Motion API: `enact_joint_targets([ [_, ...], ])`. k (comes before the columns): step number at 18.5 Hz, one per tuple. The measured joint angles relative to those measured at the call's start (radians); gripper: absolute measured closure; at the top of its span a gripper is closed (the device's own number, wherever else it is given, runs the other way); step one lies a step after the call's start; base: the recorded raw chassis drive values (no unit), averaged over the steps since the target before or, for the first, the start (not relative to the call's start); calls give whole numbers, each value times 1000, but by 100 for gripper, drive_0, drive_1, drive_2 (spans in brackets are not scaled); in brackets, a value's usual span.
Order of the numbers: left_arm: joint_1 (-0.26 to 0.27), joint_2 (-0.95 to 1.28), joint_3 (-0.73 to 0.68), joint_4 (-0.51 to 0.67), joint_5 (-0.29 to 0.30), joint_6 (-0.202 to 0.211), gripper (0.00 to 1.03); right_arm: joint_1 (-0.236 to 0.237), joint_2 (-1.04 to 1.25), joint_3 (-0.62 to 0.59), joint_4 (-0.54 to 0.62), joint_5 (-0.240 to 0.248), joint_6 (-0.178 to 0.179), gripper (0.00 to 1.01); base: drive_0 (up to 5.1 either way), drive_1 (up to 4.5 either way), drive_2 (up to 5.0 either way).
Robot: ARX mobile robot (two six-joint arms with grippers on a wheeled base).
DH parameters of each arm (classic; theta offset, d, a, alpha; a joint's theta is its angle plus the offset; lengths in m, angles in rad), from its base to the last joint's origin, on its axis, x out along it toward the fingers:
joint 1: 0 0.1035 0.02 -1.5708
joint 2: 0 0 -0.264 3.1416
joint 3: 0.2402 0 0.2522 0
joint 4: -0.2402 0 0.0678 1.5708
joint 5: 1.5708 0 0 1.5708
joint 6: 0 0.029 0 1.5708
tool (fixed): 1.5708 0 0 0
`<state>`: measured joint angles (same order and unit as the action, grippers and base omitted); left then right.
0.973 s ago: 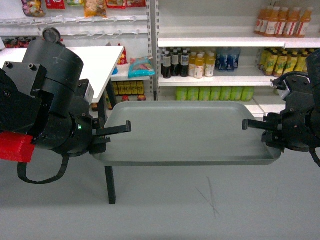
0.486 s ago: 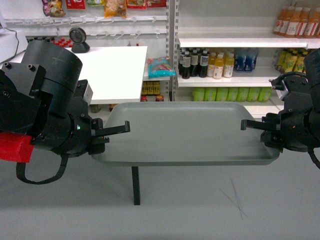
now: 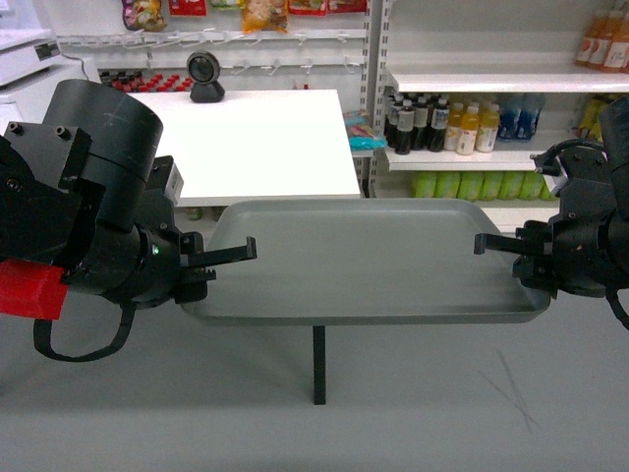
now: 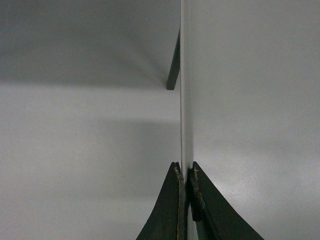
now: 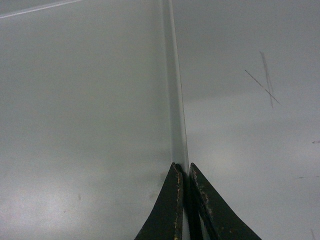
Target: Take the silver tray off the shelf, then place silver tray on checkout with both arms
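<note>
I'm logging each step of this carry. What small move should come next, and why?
Probably carry the silver tray forward and leftward toward the checkout. The left end effector and right end effector pinch its rims, and it hangs over floor, not the counter.

The checkout [image 3: 246,138] runs behind the left arm [image 3: 88,216], its left part hidden. Bottle labels on the shelf [image 3: 491,79] are too small to read (right end cut off).

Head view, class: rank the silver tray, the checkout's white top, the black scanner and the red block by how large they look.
1. silver tray, though nearer the camera
2. checkout top
3. red block, near the lens
4. scanner, farther back
</note>
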<state>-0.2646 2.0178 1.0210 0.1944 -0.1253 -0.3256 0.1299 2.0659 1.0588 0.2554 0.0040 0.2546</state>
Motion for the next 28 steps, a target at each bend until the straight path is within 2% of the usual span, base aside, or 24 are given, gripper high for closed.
enact_joint_targets([
  [10,0,0,0,-1,-1,0,100,0,-2,0,-4,0,0,98,-504,242,242],
  [13,13,0,0,-4,0,2,100,9,-2,0,2,1,8,98,0,0,0],
  [28,0,0,0,0,-2,-5,100,0,-1,0,-3,3,11,98,-4,-4,-4],
])
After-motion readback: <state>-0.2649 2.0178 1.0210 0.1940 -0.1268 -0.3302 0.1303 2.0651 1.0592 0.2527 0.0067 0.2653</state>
